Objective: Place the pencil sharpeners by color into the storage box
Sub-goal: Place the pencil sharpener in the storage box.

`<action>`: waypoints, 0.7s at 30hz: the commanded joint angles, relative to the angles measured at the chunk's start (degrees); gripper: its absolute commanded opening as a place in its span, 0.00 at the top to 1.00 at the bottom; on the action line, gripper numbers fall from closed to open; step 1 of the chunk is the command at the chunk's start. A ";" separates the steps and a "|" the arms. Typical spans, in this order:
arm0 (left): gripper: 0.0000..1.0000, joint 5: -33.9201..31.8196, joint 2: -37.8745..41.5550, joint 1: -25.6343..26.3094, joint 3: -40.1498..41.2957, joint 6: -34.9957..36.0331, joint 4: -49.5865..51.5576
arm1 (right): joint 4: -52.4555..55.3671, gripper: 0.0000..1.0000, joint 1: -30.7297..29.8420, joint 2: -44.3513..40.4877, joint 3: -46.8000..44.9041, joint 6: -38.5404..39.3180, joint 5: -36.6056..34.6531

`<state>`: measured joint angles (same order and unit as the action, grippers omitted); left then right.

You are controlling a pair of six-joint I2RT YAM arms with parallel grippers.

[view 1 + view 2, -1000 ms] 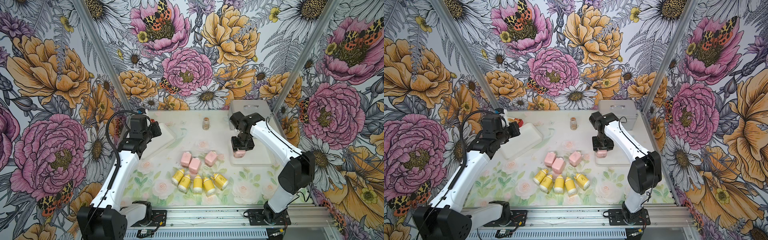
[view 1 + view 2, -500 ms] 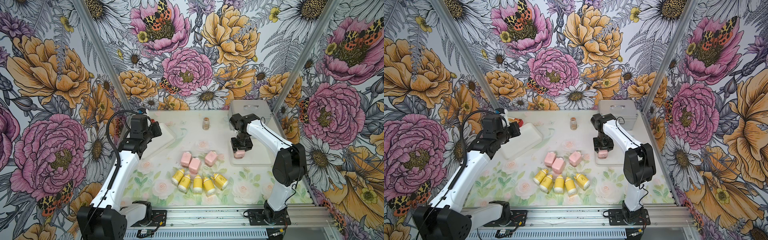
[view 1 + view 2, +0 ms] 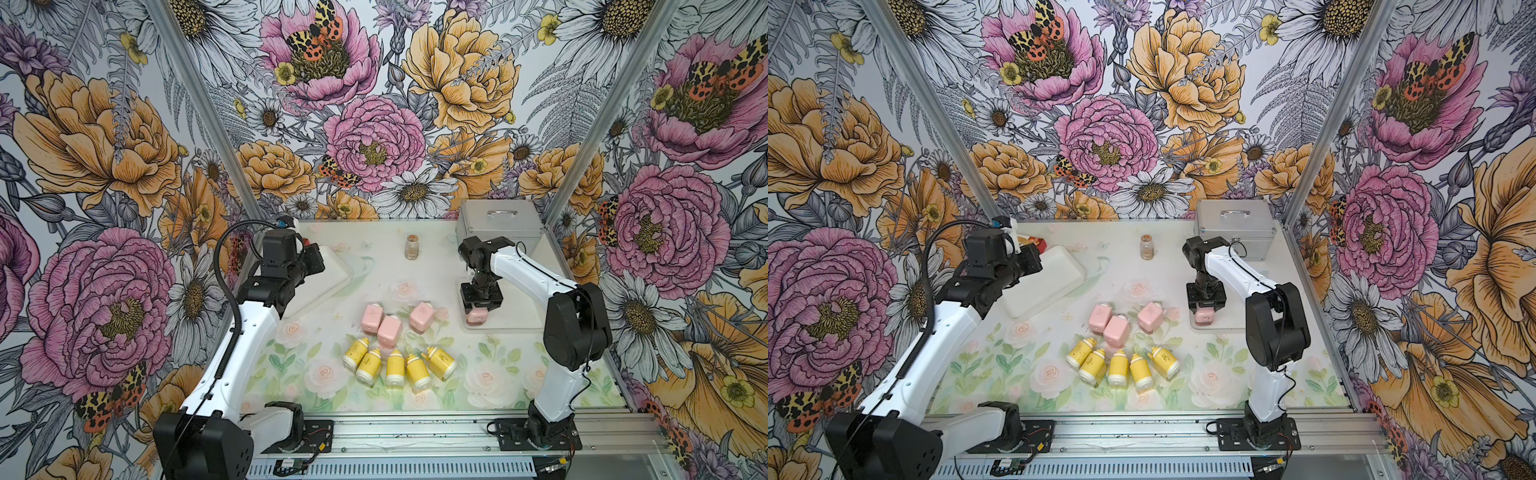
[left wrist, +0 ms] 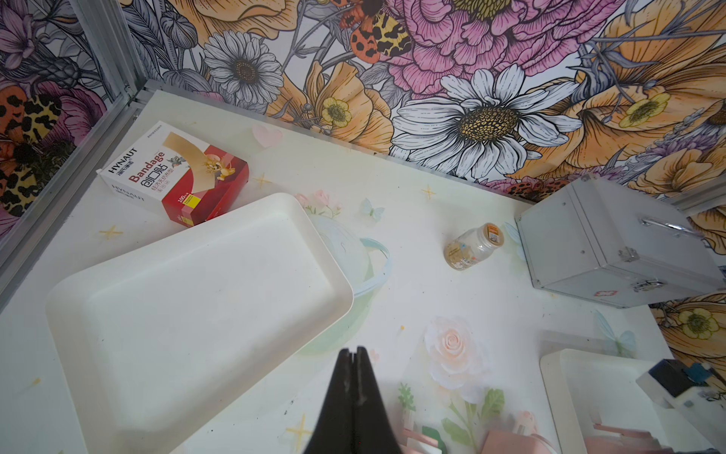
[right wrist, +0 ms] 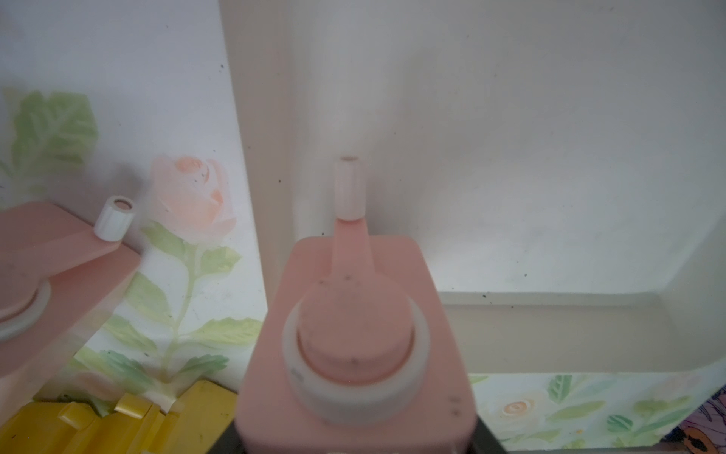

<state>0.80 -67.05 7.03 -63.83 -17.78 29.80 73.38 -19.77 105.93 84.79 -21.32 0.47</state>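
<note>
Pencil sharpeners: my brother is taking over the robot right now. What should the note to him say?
Left gripper: shut, empty, near the left white plastic tray.
Right gripper: shut on a pink rounded plastic sharpener over the right white tray.
Loose: three more pink block sharpeners, five yellow bottle-shaped sharpeners in a row.
Done: none released.
To do: place this one, sort the other eight by colour.

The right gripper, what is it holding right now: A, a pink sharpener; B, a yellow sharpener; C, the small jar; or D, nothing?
A: in a top view the right gripper is clamped on a pink sharpener at the white tray.
</note>
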 commanded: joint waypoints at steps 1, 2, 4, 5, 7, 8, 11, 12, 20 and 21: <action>1.00 -1.33 0.19 0.62 0.00 1.12 -0.07 | -2.12 0.64 0.56 0.77 -0.57 0.14 0.84; 1.00 -1.46 0.25 0.70 -0.06 1.24 -0.08 | -2.35 0.64 0.55 0.90 -0.77 0.12 0.95; 1.00 -1.59 0.21 0.75 0.00 1.26 0.02 | -2.71 0.64 0.55 1.16 -1.09 -0.01 1.17; 1.00 -1.59 0.13 0.86 -0.06 1.25 0.02 | -2.90 0.64 0.57 1.25 -1.24 -0.04 1.20; 1.00 -1.90 0.13 1.01 0.00 1.34 0.06 | -3.24 0.64 0.62 1.46 -1.64 -0.19 1.33; 1.00 -2.01 0.08 1.04 -0.06 1.41 0.08 | -3.48 0.64 0.65 1.55 -1.88 -0.32 1.38; 1.00 -2.03 0.01 1.18 0.01 1.49 0.17 | -4.16 0.63 0.73 1.68 -2.50 -0.63 1.74; 1.00 -2.11 -0.05 1.22 -0.08 1.46 0.18 | -4.37 0.63 0.79 1.82 -2.61 -0.74 1.89; 1.00 -2.42 -0.06 1.50 -0.10 1.61 0.36 | -5.27 0.59 0.89 2.53 -3.49 -1.27 1.84; 1.00 -2.47 -0.08 1.50 -0.15 1.61 0.35 | -5.42 0.59 0.88 2.61 -3.58 -1.36 1.73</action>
<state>-0.49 -67.11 7.77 -63.83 -17.41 29.85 69.28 -19.14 107.77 81.78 -21.61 1.98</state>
